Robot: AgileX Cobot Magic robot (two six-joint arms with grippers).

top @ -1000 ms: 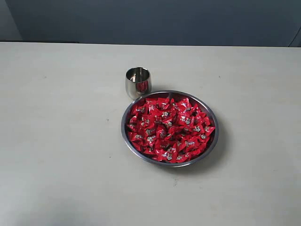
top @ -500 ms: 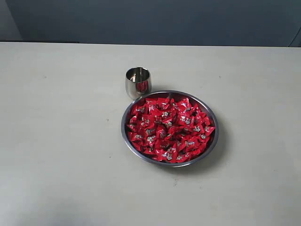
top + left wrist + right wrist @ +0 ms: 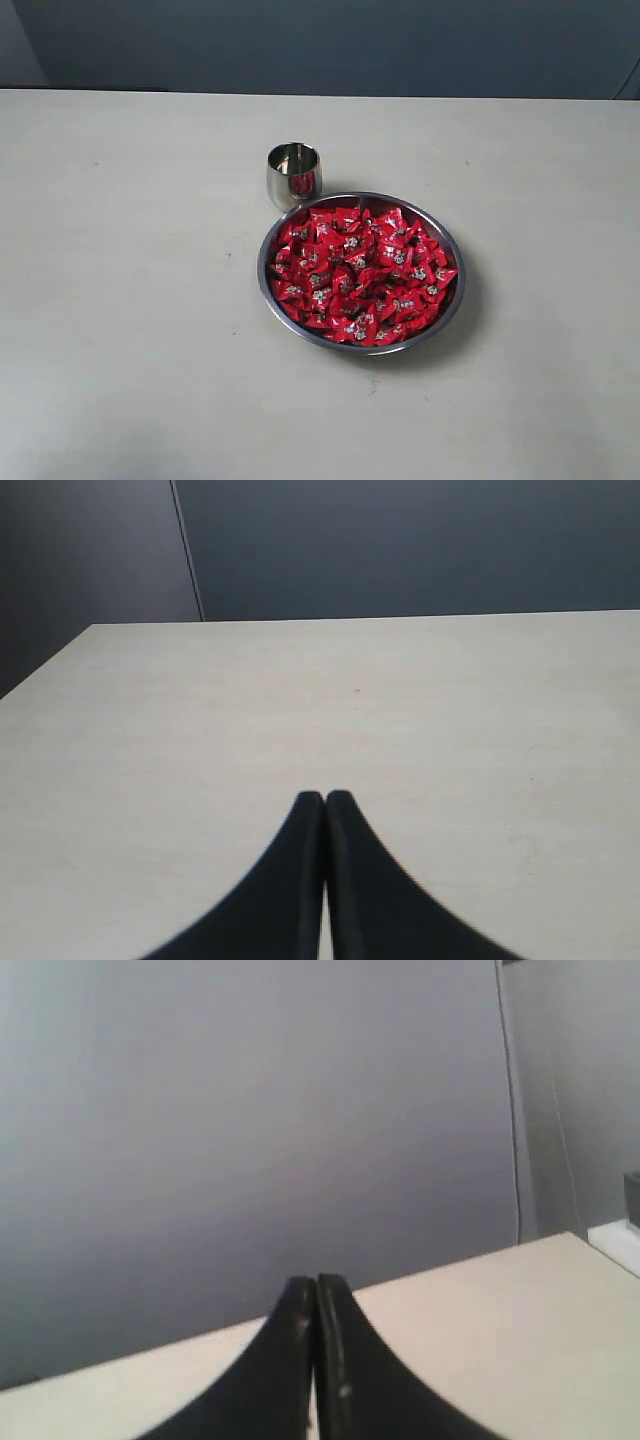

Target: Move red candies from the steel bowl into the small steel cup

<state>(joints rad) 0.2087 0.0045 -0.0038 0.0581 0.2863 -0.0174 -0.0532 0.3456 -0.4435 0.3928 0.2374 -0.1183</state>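
Observation:
In the exterior view the steel bowl (image 3: pixel 447 318) sits near the table's middle, heaped with red candies (image 3: pixel 360 275). The small steel cup (image 3: pixel 293 173) stands upright just beyond the bowl's far left rim, close to it, with a red glint on its side. Neither arm shows in the exterior view. In its wrist view my left gripper (image 3: pixel 324 798) is shut with nothing between its black fingers, above bare table. My right gripper (image 3: pixel 316 1282) is likewise shut on nothing, facing a grey wall. Bowl, cup and candies are out of both wrist views.
The pale table (image 3: pixel 130 280) stretches wide on every side of the bowl. A dark wall (image 3: pixel 320 40) runs behind its far edge. The right wrist view shows a table corner (image 3: pixel 600 1235) by the wall.

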